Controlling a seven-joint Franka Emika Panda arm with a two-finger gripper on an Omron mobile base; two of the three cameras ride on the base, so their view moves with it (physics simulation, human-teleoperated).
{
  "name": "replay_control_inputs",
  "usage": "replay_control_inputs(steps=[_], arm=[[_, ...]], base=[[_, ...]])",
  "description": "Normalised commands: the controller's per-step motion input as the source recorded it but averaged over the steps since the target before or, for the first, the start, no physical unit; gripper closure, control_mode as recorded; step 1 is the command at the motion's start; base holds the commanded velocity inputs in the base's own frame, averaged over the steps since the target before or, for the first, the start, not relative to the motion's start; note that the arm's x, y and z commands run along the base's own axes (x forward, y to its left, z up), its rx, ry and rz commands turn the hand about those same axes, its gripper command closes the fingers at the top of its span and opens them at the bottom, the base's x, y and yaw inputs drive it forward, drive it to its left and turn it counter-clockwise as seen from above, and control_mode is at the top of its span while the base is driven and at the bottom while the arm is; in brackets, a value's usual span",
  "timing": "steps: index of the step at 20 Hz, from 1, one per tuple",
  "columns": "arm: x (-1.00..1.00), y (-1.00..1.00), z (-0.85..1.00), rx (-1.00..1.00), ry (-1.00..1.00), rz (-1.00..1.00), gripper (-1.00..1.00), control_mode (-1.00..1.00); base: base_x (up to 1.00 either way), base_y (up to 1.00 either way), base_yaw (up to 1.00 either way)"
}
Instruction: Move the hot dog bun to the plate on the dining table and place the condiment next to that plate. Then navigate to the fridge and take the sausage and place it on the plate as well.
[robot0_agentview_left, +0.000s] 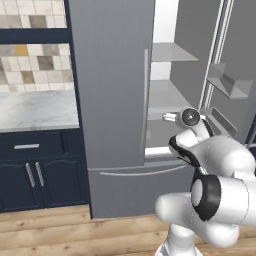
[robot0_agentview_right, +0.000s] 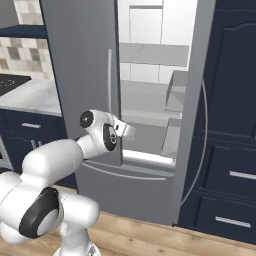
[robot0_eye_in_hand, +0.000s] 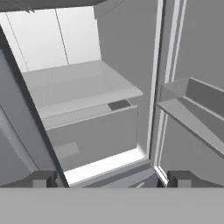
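Gripper (robot0_eye_in_hand: 109, 178), jaws wide and empty, faces the fridge (robot0_agentview_left: 112, 100) (right door open, 1 shut).

The white arm rises bent at the elbow and reaches forward, its claw (robot0_eye_in_hand: 109, 178) level, jaws spread wide and holding nothing.
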Motion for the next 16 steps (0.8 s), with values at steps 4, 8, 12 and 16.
replay_control_inputs(steps=[4,8,12,16], arm=[[0.18,0.80,0.17,0.09,0.00,0.17,-1.00,-1.00],[0.00,0.42,0.84,0.01,0.00,0.01,-1.00,-1.00],[0.00,0.36,0.94,0.00,0.05,0.02,-1.00,-1.00],[0.04,0.41,0.55,0.00,0.18,0.15,-1.00,-1.00]], base=[[0.00,0.00,0.00],[0.00,0.00,0.00],[0.00,0.00,0.00],[0.00,0.00,0.00]])
